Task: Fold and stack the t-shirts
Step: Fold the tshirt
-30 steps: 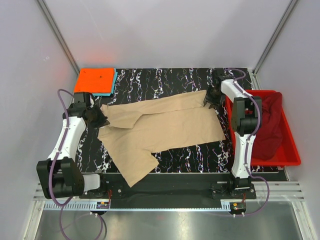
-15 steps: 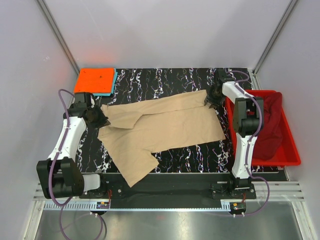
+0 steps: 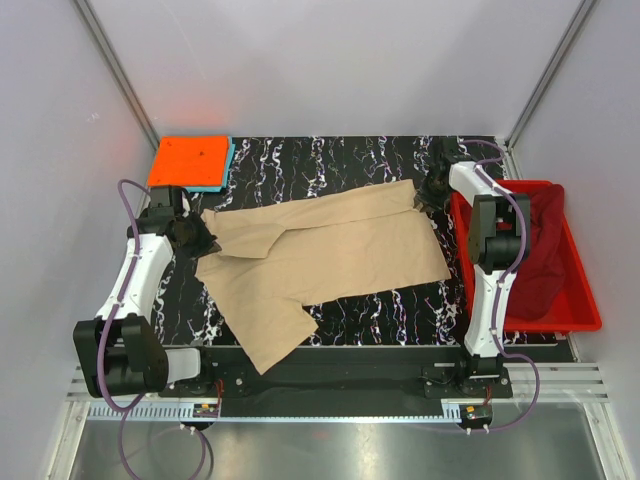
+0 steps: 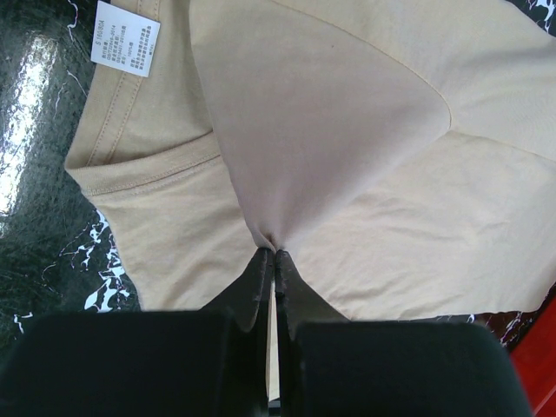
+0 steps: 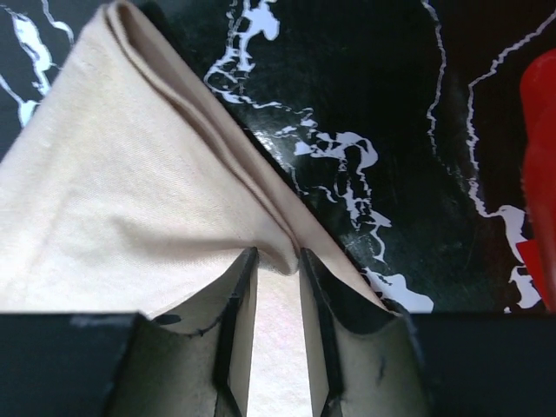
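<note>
A large tan t-shirt (image 3: 330,250) lies spread across the black marbled table, one sleeve reaching toward the near edge. My left gripper (image 3: 203,241) is shut on a pinch of its cloth near the collar (image 4: 274,252), and the fabric (image 4: 347,130) tents up from the tips. My right gripper (image 3: 424,197) sits at the shirt's far right corner. Its jaws are closing around a raised fold of the tan hem (image 5: 278,256). A folded orange t-shirt (image 3: 190,160) rests on a light blue one (image 3: 228,165) at the far left. A maroon t-shirt (image 3: 540,250) lies in the bin.
The red plastic bin (image 3: 585,300) stands at the right edge of the table, close to the right arm, and its corner (image 5: 543,174) shows in the right wrist view. A white care label (image 4: 126,39) sits inside the collar. White walls enclose the table.
The right gripper has shifted slightly right and away, with its jaws narrowing onto the shirt's corner fold. The left gripper and the rest of the shirt have stayed put.
</note>
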Controlling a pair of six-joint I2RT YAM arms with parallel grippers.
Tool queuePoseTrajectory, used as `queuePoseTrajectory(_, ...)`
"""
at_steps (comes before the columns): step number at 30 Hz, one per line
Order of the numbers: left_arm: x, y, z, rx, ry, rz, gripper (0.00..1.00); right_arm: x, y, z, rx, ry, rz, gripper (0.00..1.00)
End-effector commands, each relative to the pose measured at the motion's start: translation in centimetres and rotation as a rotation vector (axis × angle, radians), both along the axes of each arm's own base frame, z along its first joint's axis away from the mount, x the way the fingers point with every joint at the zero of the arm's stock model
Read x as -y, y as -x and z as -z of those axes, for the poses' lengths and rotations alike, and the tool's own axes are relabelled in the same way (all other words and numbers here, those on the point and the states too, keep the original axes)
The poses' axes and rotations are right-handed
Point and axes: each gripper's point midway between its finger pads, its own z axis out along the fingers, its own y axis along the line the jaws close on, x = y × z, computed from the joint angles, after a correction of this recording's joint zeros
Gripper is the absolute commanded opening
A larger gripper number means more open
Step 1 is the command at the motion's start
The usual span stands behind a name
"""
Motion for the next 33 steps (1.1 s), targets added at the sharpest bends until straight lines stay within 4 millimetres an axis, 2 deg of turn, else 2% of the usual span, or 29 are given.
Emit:
queuePoseTrajectory(1, 0.4, -0.2, -0.9, 0.041, 0.007, 0.027, 0.0, -0.3, -1.8, -1.5, 0.06, -0.036, 0.008, 0.31)
queuePoseTrajectory(8, 0.2, -0.3, -1.1, 0.046, 0.0, 0.024, 0.0, -0.2, -1.9, -1.9, 0.066, -0.03, 0.006, 0.11)
queuePoseTrajectory(10, 0.2, -0.4, -1.2, 0.048, 0.0, 0.023, 0.0, -0.1, -1.9, -1.9, 0.064, -0.02, -0.001, 0.0)
queuePoseTrajectory(16, 0.0, -1.0, -2.1, 0.073, -0.014, 0.024, 0.0, 0.1, -2.5, -2.5, 0.095, 0.004, -0.042, 0.0)
queuePoseTrajectory(18, -0.2, -1.3, -2.5, 0.077, -0.028, 0.021, 0.0, 0.4, -3.2, -3.3, 0.124, 0.028, -0.069, 0.0)
queuePoseTrajectory(23, -0.5, -3.2, -5.3, 0.135, -0.033, 0.016, 0.0, 0.3, -5.3, -5.3, 0.207, 0.043, -0.115, 0.0)
queuePoseTrajectory(24, -0.6, -3.5, -5.7, 0.143, -0.035, 0.013, 0.0, 0.1, -6.0, -6.3, 0.237, 0.037, -0.124, 0.0)
queuePoseTrajectory(26, -0.7, -4.2, -6.7, 0.164, -0.038, 0.008, 0.0, -0.3, -6.7, -6.6, 0.253, 0.028, -0.134, 0.0)
queuePoseTrajectory(28, -0.8, -4.7, -7.6, 0.177, -0.043, 0.003, 0.0, -0.5, -7.7, -7.8, 0.286, 0.014, -0.143, 0.0)
queuePoseTrajectory(33, -0.9, -4.8, -8.5, 0.191, -0.046, 0.0, 0.0, -1.0, -8.6, -9.1, 0.313, -0.006, -0.159, 0.0)
